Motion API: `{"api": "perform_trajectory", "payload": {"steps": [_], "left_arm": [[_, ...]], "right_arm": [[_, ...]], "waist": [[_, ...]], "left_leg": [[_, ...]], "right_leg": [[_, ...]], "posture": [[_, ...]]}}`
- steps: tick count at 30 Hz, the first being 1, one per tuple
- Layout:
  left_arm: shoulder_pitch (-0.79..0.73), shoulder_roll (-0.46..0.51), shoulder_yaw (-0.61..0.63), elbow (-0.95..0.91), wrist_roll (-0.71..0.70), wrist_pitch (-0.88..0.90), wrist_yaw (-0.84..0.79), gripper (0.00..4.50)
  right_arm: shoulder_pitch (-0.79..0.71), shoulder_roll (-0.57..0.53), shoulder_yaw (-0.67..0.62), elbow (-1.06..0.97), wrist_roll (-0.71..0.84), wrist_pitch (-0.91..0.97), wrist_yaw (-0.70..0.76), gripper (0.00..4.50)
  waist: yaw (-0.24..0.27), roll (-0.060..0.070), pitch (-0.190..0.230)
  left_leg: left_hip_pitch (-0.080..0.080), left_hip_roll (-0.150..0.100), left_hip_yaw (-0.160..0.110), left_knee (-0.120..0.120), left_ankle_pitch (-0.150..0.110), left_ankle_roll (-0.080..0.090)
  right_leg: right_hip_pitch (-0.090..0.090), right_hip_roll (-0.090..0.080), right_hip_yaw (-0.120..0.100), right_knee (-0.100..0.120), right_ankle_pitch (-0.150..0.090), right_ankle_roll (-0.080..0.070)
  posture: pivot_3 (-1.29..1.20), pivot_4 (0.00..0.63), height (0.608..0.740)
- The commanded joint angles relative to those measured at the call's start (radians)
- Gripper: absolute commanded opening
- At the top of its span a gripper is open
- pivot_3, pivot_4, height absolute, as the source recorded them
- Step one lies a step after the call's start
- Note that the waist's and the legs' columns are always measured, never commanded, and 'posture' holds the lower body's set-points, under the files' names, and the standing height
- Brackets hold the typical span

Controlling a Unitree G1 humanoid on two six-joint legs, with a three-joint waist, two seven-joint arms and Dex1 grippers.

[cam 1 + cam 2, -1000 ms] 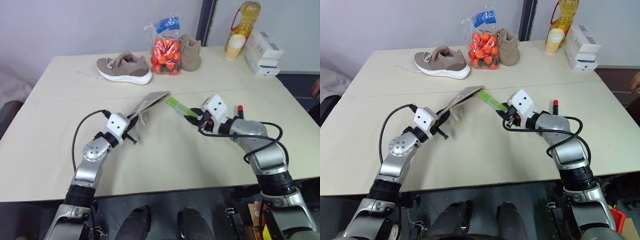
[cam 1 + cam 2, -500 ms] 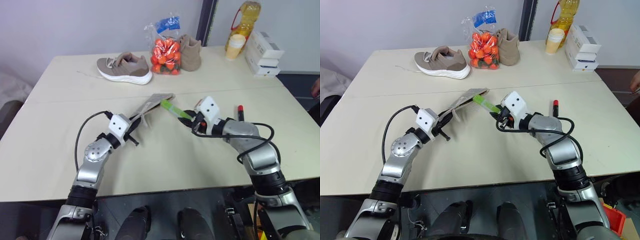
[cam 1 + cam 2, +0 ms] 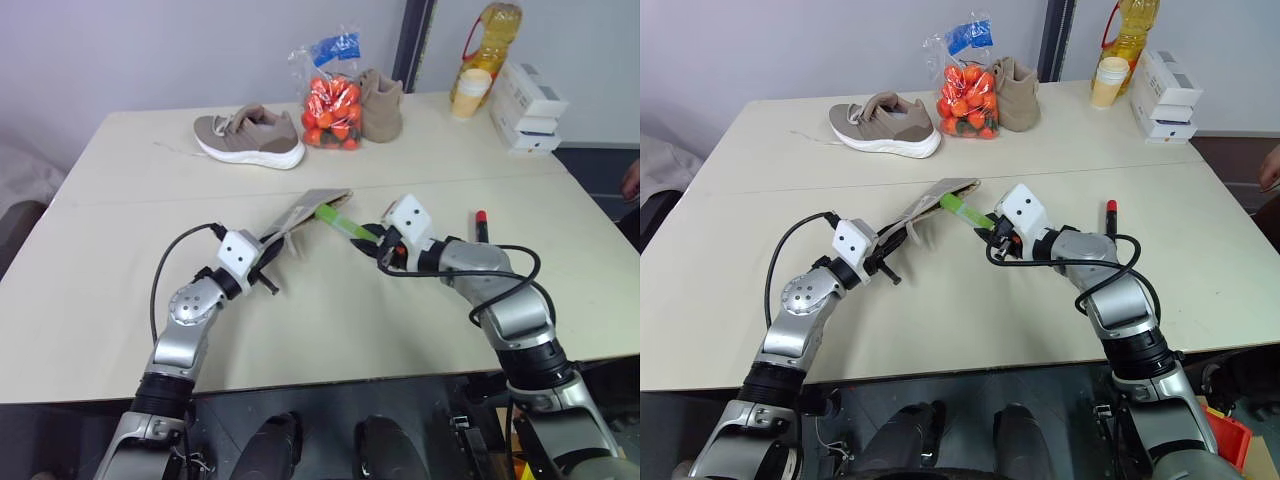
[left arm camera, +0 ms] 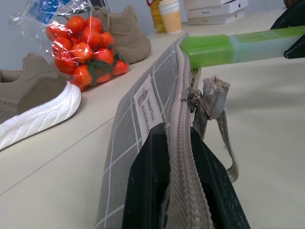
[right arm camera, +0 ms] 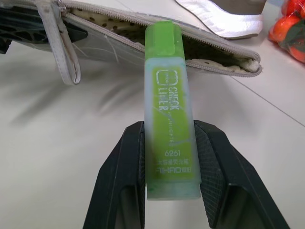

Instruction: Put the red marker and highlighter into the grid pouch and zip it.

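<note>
Green highlighter point(image 5: 167, 109), grey white-gridded pouch point(image 4: 138, 143)

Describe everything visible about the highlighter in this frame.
The highlighter is a short, chunky light-green plastic stick with a paler translucent middle and white printed lettering. The right gripper is shut on its rear end, holding it above the table. It slants toward the grid pouch, which the left gripper holds up; its tip sits right at the unzipped opening.

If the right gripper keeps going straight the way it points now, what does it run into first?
Most likely the grey grid-lined fabric pouch. The right gripper is shut on the chunky light-green highlighter, whose tip sits at the pouch's open zipper mouth, so the highlighter should enter or touch it first. The left gripper holds the pouch's other end.
</note>
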Motion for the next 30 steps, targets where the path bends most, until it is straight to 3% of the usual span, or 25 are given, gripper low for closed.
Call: {"api": "perform_trajectory", "payload": {"steps": [1,13,19,27,30], "left_arm": [[0.005,-0.002,0.003,-0.045,-0.027,-0.005,-0.013,0.00],[0.026,0.134,-0.122,-0.096,-0.002,-0.075,-0.269,0.00],[-0.005,0.162,-0.141,-0.090,-0.027,-0.082,-0.363,0.00],[-0.030,0.110,-0.097,-0.058,-0.029,-0.045,-0.293,0.00],[-0.007,0.085,-0.093,-0.078,-0.032,-0.019,-0.251,0.00]], "right_arm": [[-0.007,-0.007,-0.005,-0.042,0.000,-0.003,-0.001,0.89],[-0.055,-0.203,0.181,-0.113,-0.137,-0.156,0.219,0.89],[-0.098,-0.193,0.222,-0.115,-0.189,-0.203,0.257,0.89],[-0.051,-0.172,0.099,-0.138,-0.135,-0.119,0.209,4.49],[0.001,-0.201,-0.004,-0.174,-0.071,-0.069,0.215,4.49]], "waist": [[0.000,0.000,0.000],[-0.001,0.000,0.000],[0.000,0.000,0.000],[0.003,-0.001,0.001],[0.004,-0.001,0.001]], "left_leg": [[0.000,0.000,0.000,0.000,0.000,0.000],[0.000,0.000,0.000,0.000,0.000,0.000],[0.000,0.000,0.000,0.000,0.000,0.000],[0.000,0.000,0.000,0.001,0.000,0.000],[0.000,0.000,-0.001,0.001,0.000,0.000]], "right_leg": [[0.000,0.000,0.000,0.000,0.000,0.000],[0.000,0.000,0.000,0.000,0.000,0.000],[0.000,0.000,0.000,0.000,0.000,0.000],[0.001,0.000,0.000,-0.001,0.000,0.000],[0.001,0.000,0.000,0.000,0.000,0.000]], "posture": [[0.00,0.150,0.740],[0.00,0.150,0.740],[0.00,0.150,0.740],[0.00,0.150,0.740],[0.00,0.150,0.740]]}}
